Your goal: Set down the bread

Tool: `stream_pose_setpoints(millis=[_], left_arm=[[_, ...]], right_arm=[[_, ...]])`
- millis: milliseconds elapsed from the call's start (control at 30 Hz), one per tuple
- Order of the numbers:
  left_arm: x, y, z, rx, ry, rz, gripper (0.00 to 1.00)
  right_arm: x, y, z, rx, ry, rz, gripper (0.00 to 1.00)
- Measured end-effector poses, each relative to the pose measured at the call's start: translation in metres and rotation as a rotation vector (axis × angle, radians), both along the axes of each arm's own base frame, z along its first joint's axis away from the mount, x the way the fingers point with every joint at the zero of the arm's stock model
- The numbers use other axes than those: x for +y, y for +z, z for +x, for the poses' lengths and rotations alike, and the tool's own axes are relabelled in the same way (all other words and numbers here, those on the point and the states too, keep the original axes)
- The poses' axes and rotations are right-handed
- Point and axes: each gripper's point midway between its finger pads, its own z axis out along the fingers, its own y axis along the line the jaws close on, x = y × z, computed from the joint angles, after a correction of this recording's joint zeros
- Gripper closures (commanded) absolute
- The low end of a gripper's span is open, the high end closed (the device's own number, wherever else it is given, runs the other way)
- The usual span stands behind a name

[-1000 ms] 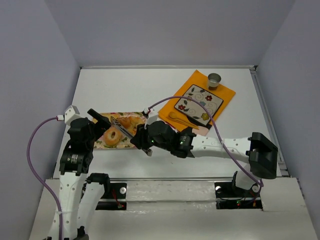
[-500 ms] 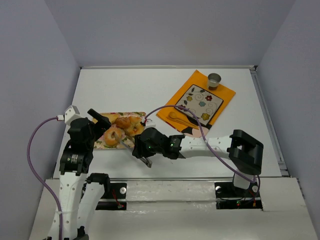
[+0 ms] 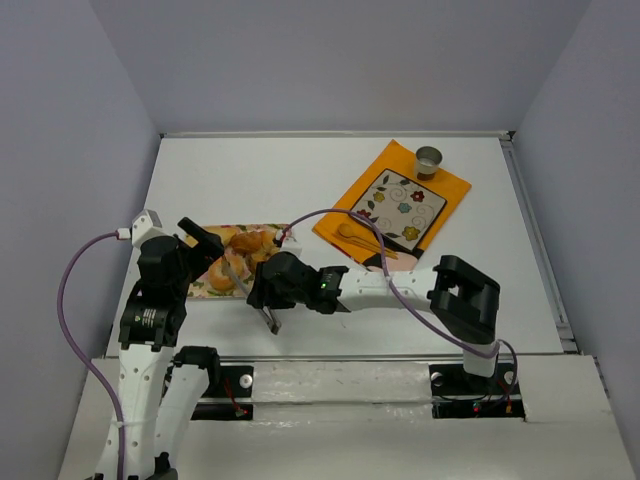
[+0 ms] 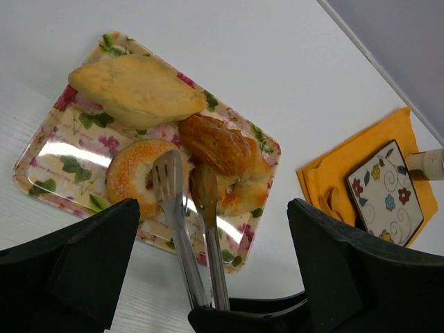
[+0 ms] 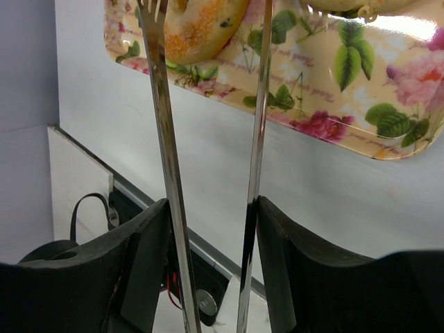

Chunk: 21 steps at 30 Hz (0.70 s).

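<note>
In the centre left of the left wrist view, the bread (image 4: pixel 123 173) is seen lying on the floral tray (image 4: pixel 52 156), just below the pale wedge-shaped piece (image 4: pixel 135 90) and to the left of the brown pastries (image 4: pixel 218 142). The forked tip of the metal tongs (image 4: pixel 166 177) is laid over its hole. The two arms of the tongs are clasped between the fingers of the right end effector (image 5: pixel 211 208) at the bottom of the right wrist view. The left end effector (image 4: pixel 211 215) is held wide apart above the tray, which is set on the white worktop (image 4: pixel 243 55).
</note>
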Motion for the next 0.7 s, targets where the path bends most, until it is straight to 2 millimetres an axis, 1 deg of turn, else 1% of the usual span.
stream_pose_setpoints(millis=[67, 233, 400, 467, 500, 600, 633, 667, 700], left_arm=[[-0.001, 0.001, 0.000, -0.002, -0.004, -0.001, 0.01], [-0.001, 0.002, 0.000, -0.009, -0.006, 0.001, 0.01], [0.000, 0.005, -0.001, -0.026, -0.005, 0.001, 0.01], [0.000, 0.006, -0.002, -0.030, -0.004, 0.000, 0.01], [0.000, 0.007, -0.002, -0.032, -0.003, 0.001, 0.01], [0.000, 0.007, -0.002, -0.034, -0.002, 0.001, 0.01], [0.000, 0.007, -0.002, -0.034, -0.002, 0.001, 0.01], [0.000, 0.007, -0.002, -0.034, -0.002, 0.001, 0.01], [0.000, 0.007, -0.002, -0.034, -0.002, 0.001, 0.01]], right_arm=[[0.003, 0.000, 0.002, 0.006, -0.013, 0.008, 0.44], [0.004, -0.007, 0.001, 0.032, -0.027, 0.003, 0.47], [0.008, -0.011, -0.003, 0.058, -0.009, -0.004, 0.59], [0.011, -0.012, -0.005, 0.066, 0.001, -0.002, 0.62], [0.011, -0.012, -0.005, 0.068, 0.004, -0.004, 0.65], [0.010, -0.013, -0.007, 0.074, 0.008, -0.009, 0.72], [0.009, -0.013, -0.007, 0.076, 0.009, -0.011, 0.78], [0.009, -0.013, -0.007, 0.076, 0.009, -0.012, 0.82], [0.009, -0.013, -0.007, 0.076, 0.010, -0.011, 0.90]])
